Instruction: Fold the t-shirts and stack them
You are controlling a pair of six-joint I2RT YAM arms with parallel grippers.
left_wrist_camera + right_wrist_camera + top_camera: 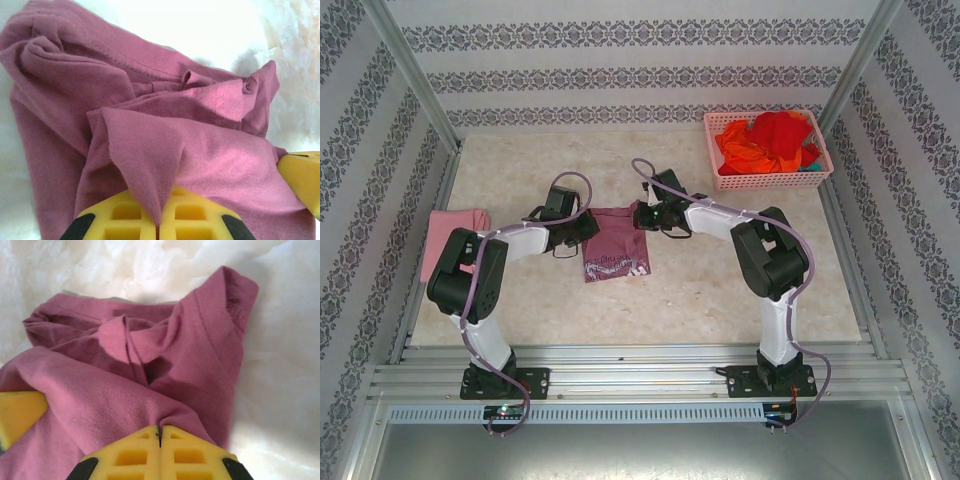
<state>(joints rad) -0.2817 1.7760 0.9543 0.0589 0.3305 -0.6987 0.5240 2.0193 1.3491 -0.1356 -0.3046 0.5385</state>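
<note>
tabletop [720,290] bears mauve t-shirt [616,250], pinched by left tool [159,224] and right tool [160,434]

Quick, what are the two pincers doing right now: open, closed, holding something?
Left pincer: closed, pinching a fold of the maroon t-shirt.
Right pincer: closed, pinching the same t-shirt.

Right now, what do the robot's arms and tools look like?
The left arm and right arm are white links with bulky black joints, each trailing a lilac cable. The left tool and right tool are yellow with grid-like recesses and black corners.
</note>
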